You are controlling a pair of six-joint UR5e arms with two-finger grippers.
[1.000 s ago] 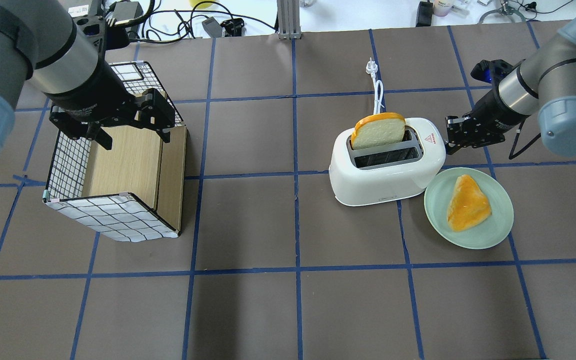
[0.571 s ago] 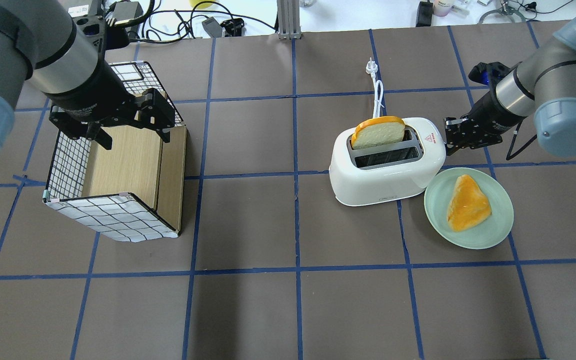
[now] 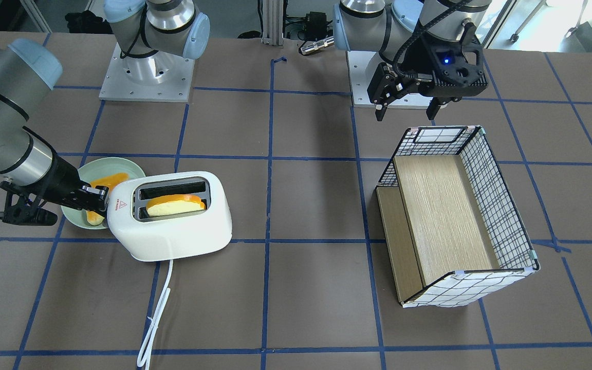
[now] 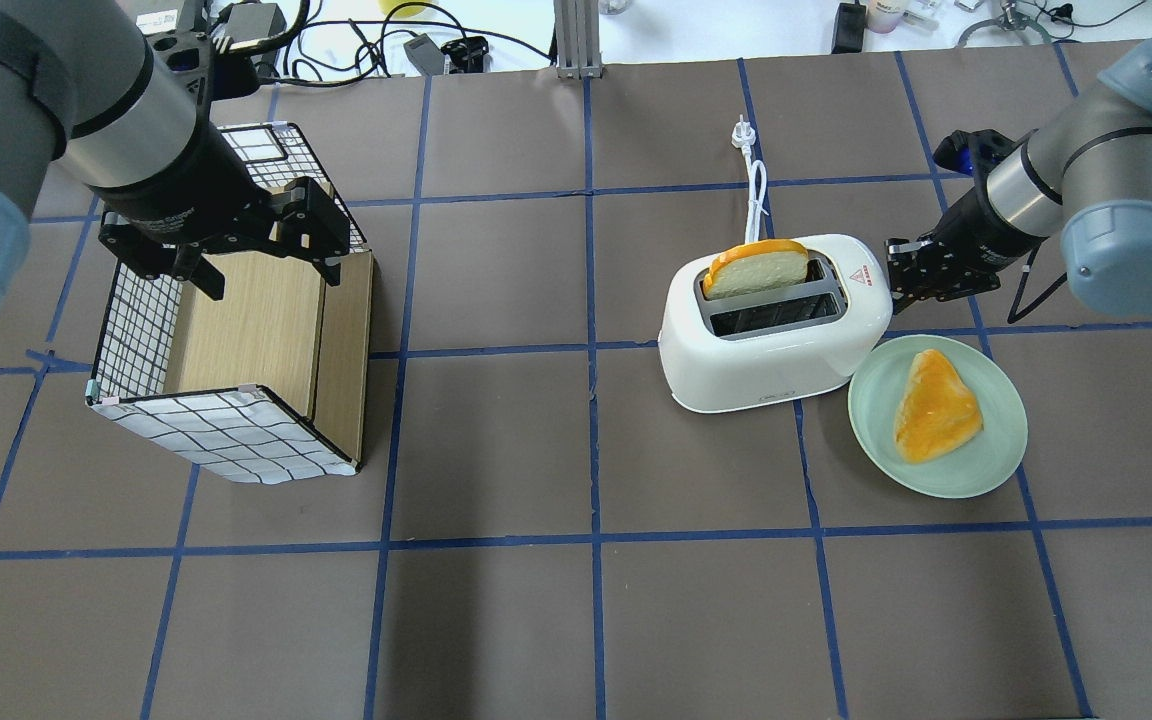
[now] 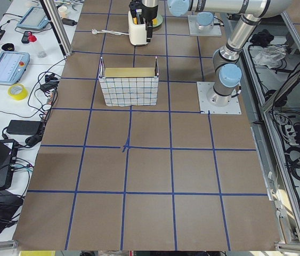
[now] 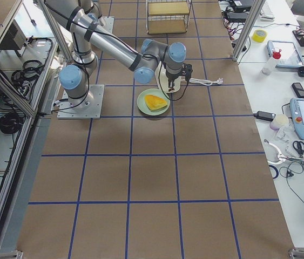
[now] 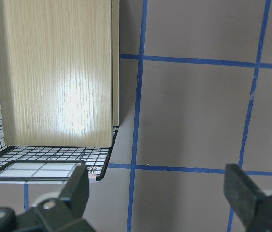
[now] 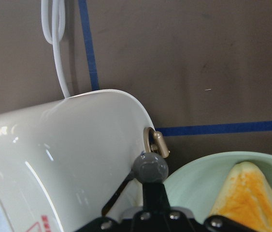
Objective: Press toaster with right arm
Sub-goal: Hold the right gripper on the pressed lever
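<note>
**Toaster press: tip's on the lever, slice mostly down, can't confirm the latch**

Going left to right off the overhead cam.

Far left, my left gripper (image 4: 271,278) hangs over the basket (image 4: 226,432), jaws spread wide with nothing in them. It's got no part in this job and sits well apart from the action.

Right of centre on the worktop (image 4: 496,620) is the toaster (image 4: 766,375), cord (image 4: 758,190) running off its far side. One slice (image 4: 754,270) is in the far slot and the near slot is empty. From overhead the crust pokes a bit above the top. From the front cam it looks nearly level with the slot rim. So I'd say the carriage is most of the way down.

Just right of that, at the toaster's end, is my right gripper (image 4: 898,280). Its fingers are pinched together with nothing between them. In the wrist cam the tip sits against what looks like the grey lever (image 8: 150,166), next to a little brass dial (image 8: 156,142). So contact is made and I'd call the push underway.

Furthest right, tucked just beside the toaster's near corner, is the plate (image 4: 1001,465) with a wedge of bread (image 4: 936,405). It's not involved.

What's left, as I read it: take the lever to the bottom until it catches, then lift off. I can't tell from these shots whether it has latched.
</note>
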